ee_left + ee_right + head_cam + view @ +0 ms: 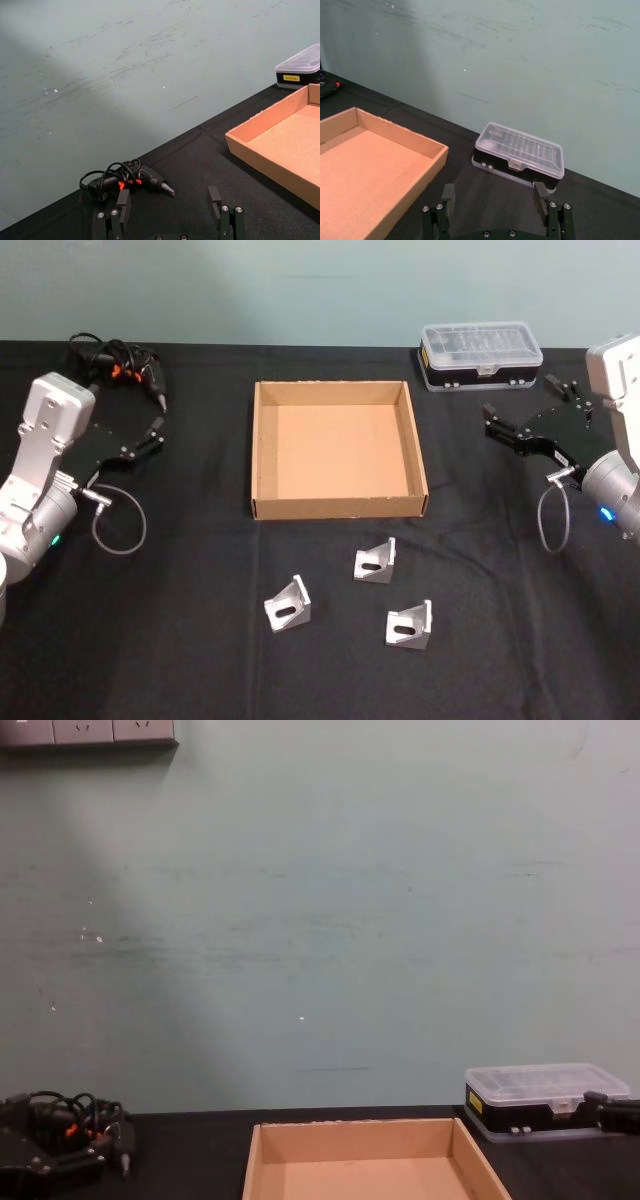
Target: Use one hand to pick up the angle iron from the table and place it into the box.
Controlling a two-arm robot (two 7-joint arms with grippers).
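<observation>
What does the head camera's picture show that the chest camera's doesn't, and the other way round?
Head view, not chest: three angle irons on the table before the box. Chest view, not head: wall sockets. Shared: the box, the clear-lidded case and a corded tool. The left gripper and right gripper sit open either side of the box.

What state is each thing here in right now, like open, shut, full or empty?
box: open-topped, empty.
angle irons: all three resting on the table, outside the box, untouched.
black case: clear lid shut.
left tool: open, holding nothing.
right tool: open, holding nothing.
corded black device: lying on the table, cord bundled.
</observation>
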